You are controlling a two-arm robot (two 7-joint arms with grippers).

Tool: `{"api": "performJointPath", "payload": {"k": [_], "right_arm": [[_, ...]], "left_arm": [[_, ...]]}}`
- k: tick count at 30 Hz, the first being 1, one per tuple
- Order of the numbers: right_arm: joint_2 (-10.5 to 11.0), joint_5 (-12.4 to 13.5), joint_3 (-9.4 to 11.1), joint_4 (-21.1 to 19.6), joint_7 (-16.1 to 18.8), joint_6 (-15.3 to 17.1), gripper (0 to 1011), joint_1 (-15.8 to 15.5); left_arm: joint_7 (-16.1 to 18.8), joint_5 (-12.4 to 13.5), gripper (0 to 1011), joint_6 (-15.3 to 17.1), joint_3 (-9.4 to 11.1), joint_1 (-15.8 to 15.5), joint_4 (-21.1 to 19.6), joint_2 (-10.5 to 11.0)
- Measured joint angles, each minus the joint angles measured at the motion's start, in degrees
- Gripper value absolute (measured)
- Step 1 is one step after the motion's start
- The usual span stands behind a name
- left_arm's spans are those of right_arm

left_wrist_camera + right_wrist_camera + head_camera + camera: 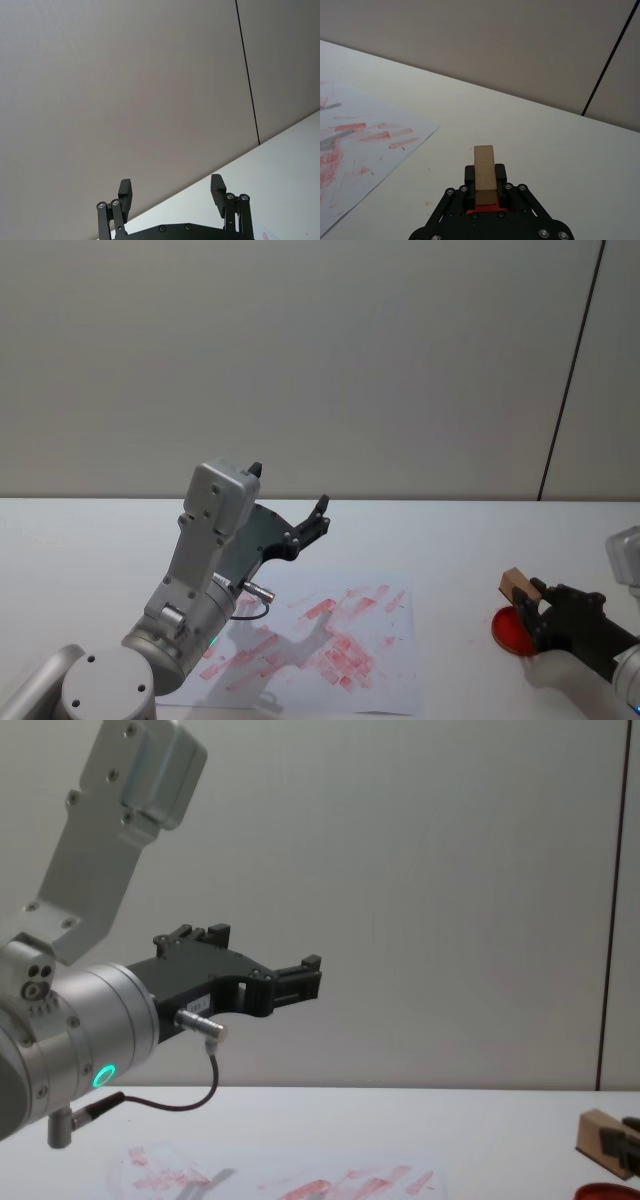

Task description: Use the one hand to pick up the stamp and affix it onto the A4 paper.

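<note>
Two grippers on record. Left gripper (290,515): raised above the near-left part of the A4 paper (385,680), jaws spread wide, holding nothing, idle. Right gripper (530,602): fingers closed on the stamp (519,587), the tan block jutting forward between them, just above a red ink pad (510,630) lying well to the right of the sheet. Advice: carry the stamp leftward, keep it level, press squarely on an unmarked patch. Surface: white table (450,540). Room: plain grey wall (320,360) behind.
</note>
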Motion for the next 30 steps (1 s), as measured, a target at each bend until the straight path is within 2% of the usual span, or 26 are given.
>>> {"api": "performJointPath", "payload": {"k": [13,17,18,24,25,30], "right_arm": [[0.1,-0.2,0.0,1.2,0.3,0.6,232,-0.1],[0.0,-0.2,0.0,1.5,0.4,0.7,319,0.0],[0.0,-0.2,0.0,1.6,0.4,0.7,380,0.0],[-0.1,-0.2,0.0,2.0,0.6,0.8,564,0.1],[-0.1,-0.1,0.0,2.0,0.6,0.8,624,0.2],[-0.1,0.1,0.0,1.8,0.6,0.3,765,0.2]], "left_arm": [[0.0,0.0,1002,0.0,0.0,0.0,0.0,0.0],[0.0,0.0,1002,0.0,0.0,0.0,0.0,0.0],[0.0,0.0,1002,0.0,0.0,0.0,0.0,0.0],[0.0,0.0,1002,0.0,0.0,0.0,0.0,0.0],[0.0,0.0,1003,0.0,0.0,0.0,0.0,0.0],[0.0,0.0,1003,0.0,0.0,0.0,0.0,0.0]]}}
